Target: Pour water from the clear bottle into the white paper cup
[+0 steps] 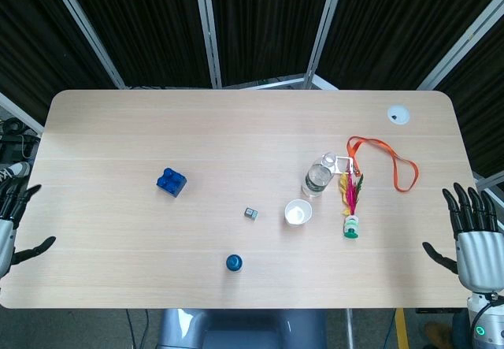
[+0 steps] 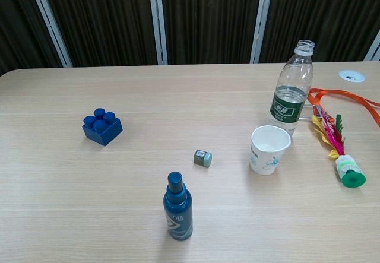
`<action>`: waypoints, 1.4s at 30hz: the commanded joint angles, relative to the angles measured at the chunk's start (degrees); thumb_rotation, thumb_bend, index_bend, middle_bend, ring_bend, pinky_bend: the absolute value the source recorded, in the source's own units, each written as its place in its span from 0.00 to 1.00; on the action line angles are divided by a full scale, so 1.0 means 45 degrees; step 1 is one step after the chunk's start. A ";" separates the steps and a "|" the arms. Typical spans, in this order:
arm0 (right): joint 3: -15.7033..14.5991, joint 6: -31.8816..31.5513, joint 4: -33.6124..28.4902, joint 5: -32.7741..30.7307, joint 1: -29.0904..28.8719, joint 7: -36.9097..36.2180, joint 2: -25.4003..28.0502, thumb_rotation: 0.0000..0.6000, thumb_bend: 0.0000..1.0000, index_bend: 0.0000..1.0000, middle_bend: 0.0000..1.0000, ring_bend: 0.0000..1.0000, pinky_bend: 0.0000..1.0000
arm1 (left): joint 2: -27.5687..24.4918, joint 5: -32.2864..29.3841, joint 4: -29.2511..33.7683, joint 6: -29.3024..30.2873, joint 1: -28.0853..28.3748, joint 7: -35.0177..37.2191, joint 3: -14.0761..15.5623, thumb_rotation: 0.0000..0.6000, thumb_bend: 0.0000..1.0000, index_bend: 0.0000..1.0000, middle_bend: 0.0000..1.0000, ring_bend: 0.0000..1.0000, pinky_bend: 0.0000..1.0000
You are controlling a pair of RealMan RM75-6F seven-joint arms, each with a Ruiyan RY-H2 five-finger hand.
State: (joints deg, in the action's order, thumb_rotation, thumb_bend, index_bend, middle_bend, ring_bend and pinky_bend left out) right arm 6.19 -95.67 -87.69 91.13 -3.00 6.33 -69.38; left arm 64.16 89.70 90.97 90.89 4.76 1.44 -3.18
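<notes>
A clear bottle (image 1: 318, 176) (image 2: 291, 88) with a green label stands upright and uncapped on the right half of the table. Just in front of it, slightly to its left, stands the white paper cup (image 1: 298, 212) (image 2: 269, 149), upright with its mouth open. My right hand (image 1: 471, 237) hovers at the table's right edge, fingers spread, holding nothing, well to the right of the bottle. My left hand (image 1: 11, 217) is at the left edge, fingers apart, empty, far from both. Neither hand shows in the chest view.
A blue toy block (image 1: 171, 181) (image 2: 102, 126) lies left of centre. A small grey cube (image 1: 251, 213) (image 2: 202, 158) sits mid-table, a blue spray bottle (image 1: 234, 263) (image 2: 178, 207) near the front edge. A feathered shuttlecock (image 1: 351, 204) (image 2: 339, 143) and an orange lanyard (image 1: 383, 158) lie right of the bottle.
</notes>
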 commanded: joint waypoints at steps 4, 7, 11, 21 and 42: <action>-0.0095 0.0205 -0.0086 -0.0099 -0.0004 -0.0025 0.0041 1.00 0.00 0.00 0.00 0.00 0.00 | -0.0052 -0.0104 0.0100 -0.0074 -0.0002 -0.0088 -0.0020 1.00 0.00 0.00 0.00 0.00 0.00; -0.0224 0.0701 -0.0310 -0.0303 -0.0069 -0.0825 0.0160 1.00 0.00 0.00 0.00 0.00 0.00 | -0.0030 -0.0100 0.0106 -0.0065 -0.0015 -0.0206 -0.0012 1.00 0.00 0.00 0.00 0.00 0.00; -0.0290 0.2476 -0.0409 -0.1089 -0.0585 -0.3269 0.0437 1.00 0.00 0.00 0.00 0.00 0.00 | 0.0002 0.0013 0.0159 -0.0025 -0.0030 -0.0301 0.0038 1.00 0.00 0.00 0.00 0.00 0.00; 0.0051 0.7697 0.2755 -0.1804 -0.3156 -1.0594 -0.0302 1.00 0.00 0.00 0.00 0.00 0.00 | 0.0206 -0.0252 0.0362 -0.0509 0.0197 -0.1011 -0.0043 1.00 0.00 0.00 0.00 0.00 0.00; -0.0570 1.0754 1.0406 -0.0211 -0.6845 -1.7506 -0.4367 1.00 0.00 0.00 0.00 0.00 0.00 | 0.0742 -0.1666 -0.0091 -0.1343 0.0500 -0.1830 -0.0494 1.00 0.00 0.00 0.00 0.00 0.00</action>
State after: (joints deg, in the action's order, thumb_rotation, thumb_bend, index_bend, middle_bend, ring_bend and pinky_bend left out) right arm 4.21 -47.90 -42.11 89.43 -32.57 -71.51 -87.80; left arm 67.48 82.26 90.58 84.91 6.97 -6.79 -5.39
